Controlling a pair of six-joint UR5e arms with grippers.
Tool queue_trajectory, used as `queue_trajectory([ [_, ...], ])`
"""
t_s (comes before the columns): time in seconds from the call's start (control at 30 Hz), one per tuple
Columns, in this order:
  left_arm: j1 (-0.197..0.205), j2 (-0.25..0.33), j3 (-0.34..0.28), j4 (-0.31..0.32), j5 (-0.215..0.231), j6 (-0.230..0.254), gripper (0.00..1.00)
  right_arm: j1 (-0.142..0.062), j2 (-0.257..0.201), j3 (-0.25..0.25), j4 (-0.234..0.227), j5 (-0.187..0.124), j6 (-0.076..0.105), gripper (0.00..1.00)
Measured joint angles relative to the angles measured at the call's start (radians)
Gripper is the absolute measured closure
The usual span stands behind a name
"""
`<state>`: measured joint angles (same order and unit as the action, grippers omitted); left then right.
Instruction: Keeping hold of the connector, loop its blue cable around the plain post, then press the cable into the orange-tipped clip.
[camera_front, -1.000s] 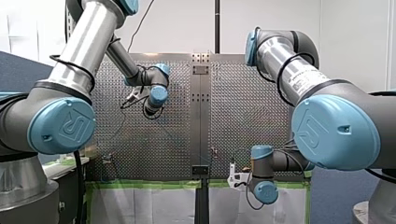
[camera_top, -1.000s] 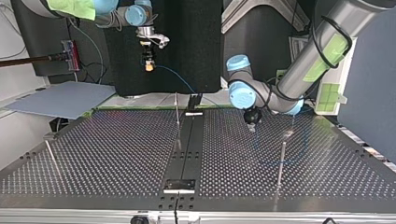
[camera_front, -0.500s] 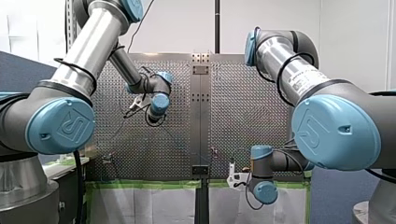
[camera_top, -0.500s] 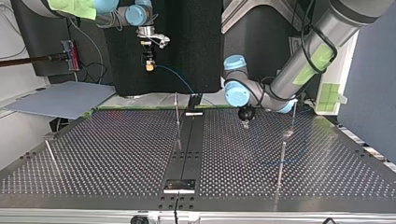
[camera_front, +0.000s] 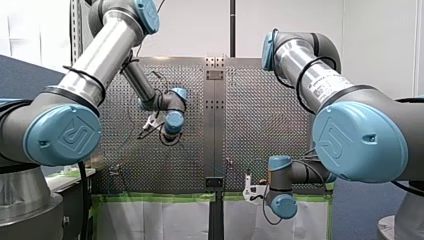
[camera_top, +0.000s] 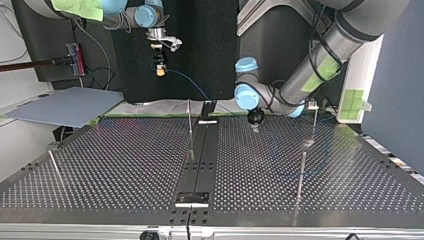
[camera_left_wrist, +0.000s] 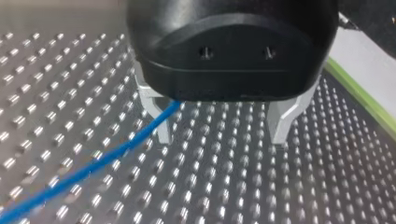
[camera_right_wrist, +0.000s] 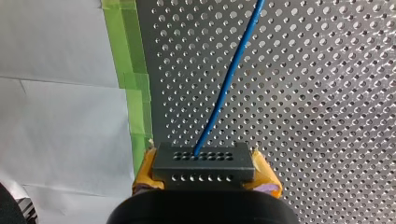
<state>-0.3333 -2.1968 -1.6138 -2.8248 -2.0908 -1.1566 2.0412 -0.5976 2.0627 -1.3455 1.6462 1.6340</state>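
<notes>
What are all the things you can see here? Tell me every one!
perforated metal table: one, silver, under everything.
black centre strip: one, black, down the table's middle.
thin upright metal rods: four seen, silver, standing on the table.
dark grey connector block: one, dark grey, clamped between yellow pads.
blue cable: one, blue, from the connector out over the table.
green tape: strips, green, along the table's edge.
white sheets: several, white, beyond the tape.
grey-blue board: one, grey-blue, at the top view's left.
my left gripper: one, black with metal fingers, open, cable beside one finger.
my right gripper: one, yellow pads, shut on the connector.
</notes>
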Motion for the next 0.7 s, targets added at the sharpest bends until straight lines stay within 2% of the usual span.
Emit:
queue_trajectory([
  [0.3,-0.028,-0.096,0.018,0.046,0.036,-0.036,0.0,0.0,0.0,0.0,0.0,-0.002,-0.004,1.0],
  [0.7,-0.063,-0.214,0.063,0.05,0.053,-0.052,0.0,0.001,0.0,0.0,-0.007,-0.02,-0.008,1.0],
])
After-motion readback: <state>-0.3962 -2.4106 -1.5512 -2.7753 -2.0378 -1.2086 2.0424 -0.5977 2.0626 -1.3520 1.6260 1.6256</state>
